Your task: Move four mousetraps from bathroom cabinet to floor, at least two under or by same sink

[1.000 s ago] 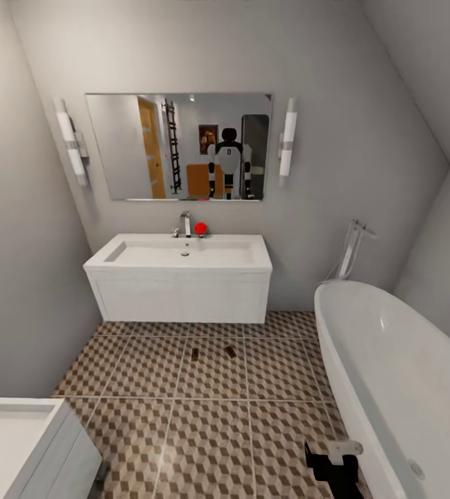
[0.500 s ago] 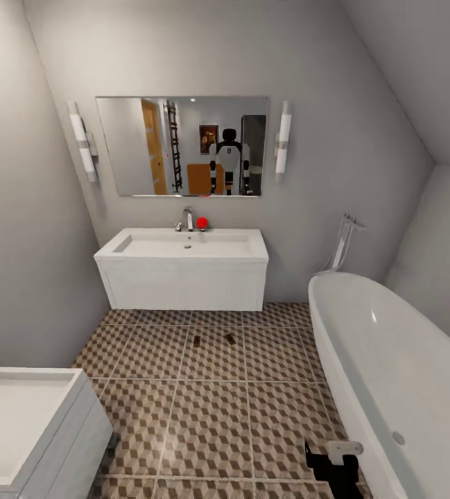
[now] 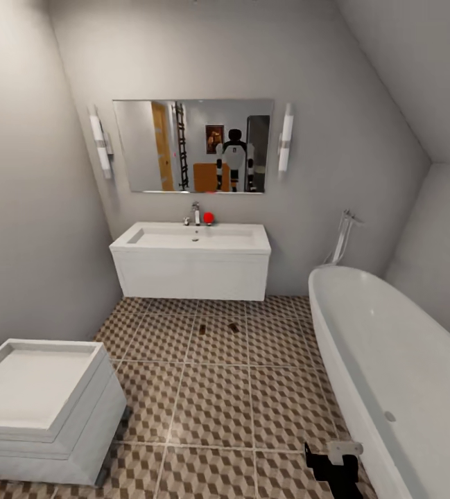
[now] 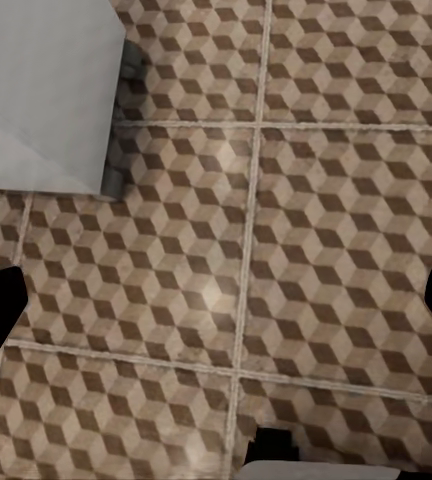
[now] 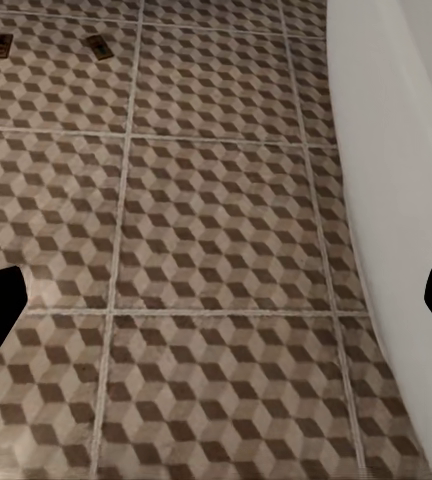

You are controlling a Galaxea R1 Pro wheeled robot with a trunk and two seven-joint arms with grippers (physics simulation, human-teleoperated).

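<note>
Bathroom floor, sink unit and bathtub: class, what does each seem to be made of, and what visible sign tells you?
Bathroom floor: probably matte ceramic tile, with pale grout lines and a printed brown cube pattern.
Sink: smooth white basin, perhaps ceramic, on a white flat-fronted box, possibly painted wood.
Bathtub: glossy white, with soft highlights; acrylic or enamel, cannot tell which.

I see the bathroom floor [image 3: 211, 409] carrying two mousetraps [image 3: 202, 328] [image 3: 232, 327] at my twelve o'clock, apart, near the sink vanity [image 3: 193, 274].
</note>
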